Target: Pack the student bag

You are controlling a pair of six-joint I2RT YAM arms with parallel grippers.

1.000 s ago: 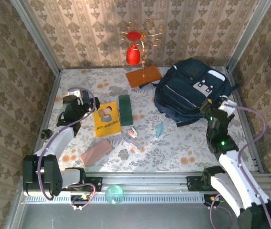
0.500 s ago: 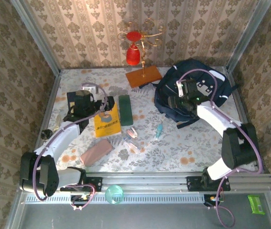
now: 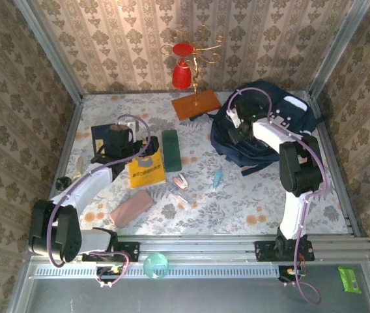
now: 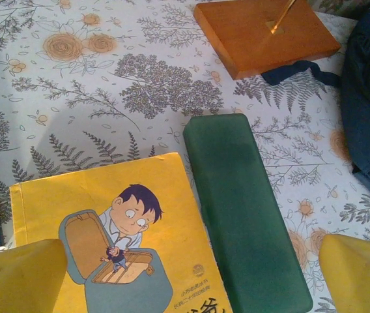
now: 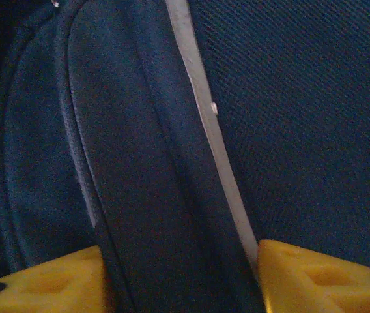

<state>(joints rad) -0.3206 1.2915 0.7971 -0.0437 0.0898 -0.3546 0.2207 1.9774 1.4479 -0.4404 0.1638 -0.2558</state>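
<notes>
The student bag (image 3: 273,137), dark navy with white patches, lies at the back right of the table. My right gripper (image 3: 236,125) is down on its left side. In the right wrist view a raised fold of the student bag (image 5: 172,163) with a white trim line fills the gap of the right gripper (image 5: 182,280), and both yellow fingers press against it. My left gripper (image 3: 131,145) hangs open over the top of a yellow picture book (image 4: 120,241), with a green case (image 4: 243,208) lying right of the book. Its yellow fingertips (image 4: 15,277) are far apart and empty.
A dark blue flat book (image 3: 99,137) lies left of the yellow book (image 3: 146,166). A pink block (image 3: 131,207), small pink and white items (image 3: 180,186) and a teal item (image 3: 217,177) lie mid-table. An orange base (image 3: 196,103) with a red ornament stands at the back.
My right arm has swung from the near right over to the bag's left side and its fingers have narrowed onto a fold. The left gripper has shifted slightly right over the yellow book.
</notes>
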